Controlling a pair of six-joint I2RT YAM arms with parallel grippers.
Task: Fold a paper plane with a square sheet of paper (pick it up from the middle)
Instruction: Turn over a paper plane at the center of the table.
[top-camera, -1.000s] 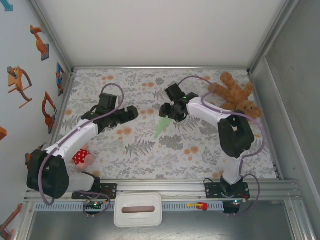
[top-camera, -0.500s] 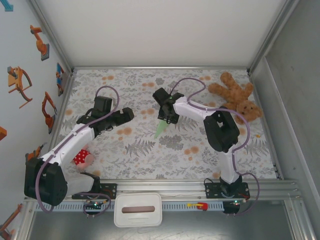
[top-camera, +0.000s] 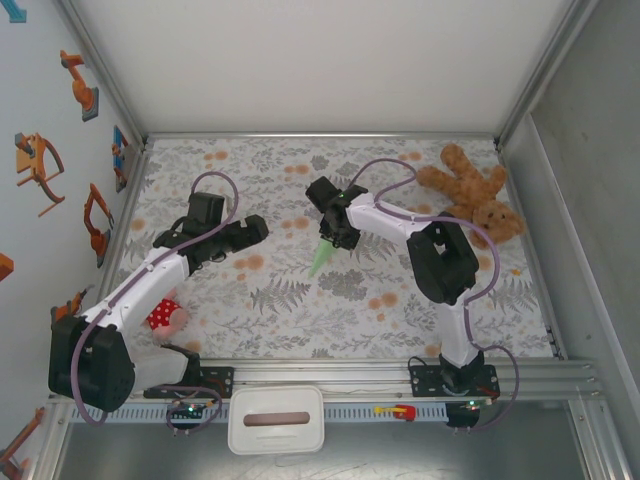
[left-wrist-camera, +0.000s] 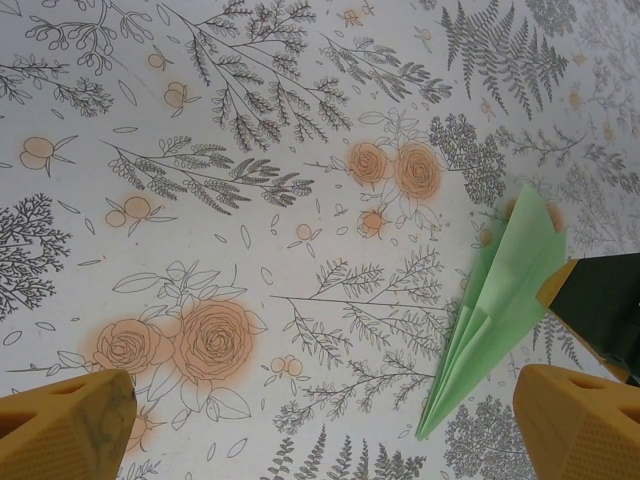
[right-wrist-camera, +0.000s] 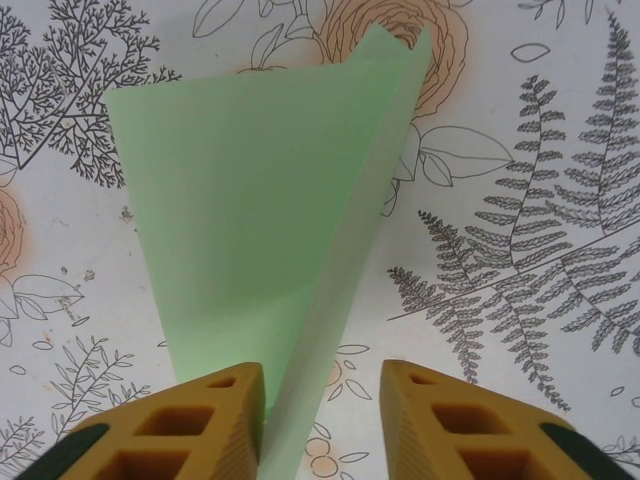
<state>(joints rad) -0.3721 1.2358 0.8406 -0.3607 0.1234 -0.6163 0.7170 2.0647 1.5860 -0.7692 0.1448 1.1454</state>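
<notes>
The pale mint-green paper plane (top-camera: 320, 260) lies on the floral tablecloth near mid-table, its nose pointing toward the near edge. My right gripper (top-camera: 338, 238) is at its tail end and closing. In the right wrist view the plane (right-wrist-camera: 250, 230) spreads ahead of the gripper (right-wrist-camera: 322, 385), its raised fold resting against the left finger (right-wrist-camera: 215, 415) with a gap to the other finger. My left gripper (top-camera: 258, 227) hovers open to the plane's left. The left wrist view has the plane (left-wrist-camera: 500, 310) at right, beyond the gripper (left-wrist-camera: 325, 400). A flat square sheet is out of view.
A brown teddy bear (top-camera: 475, 190) lies at the back right. A red and white soft toy (top-camera: 165, 317) sits by the left arm's base. A white container (top-camera: 276, 420) stands below the table's near rail. Metal frame walls (top-camera: 520, 180) enclose the table.
A second ago the right gripper was slightly higher; it has lowered and turned over the plane's tail. The left gripper has drawn back slightly to the left. Little differs over the last half second.
</notes>
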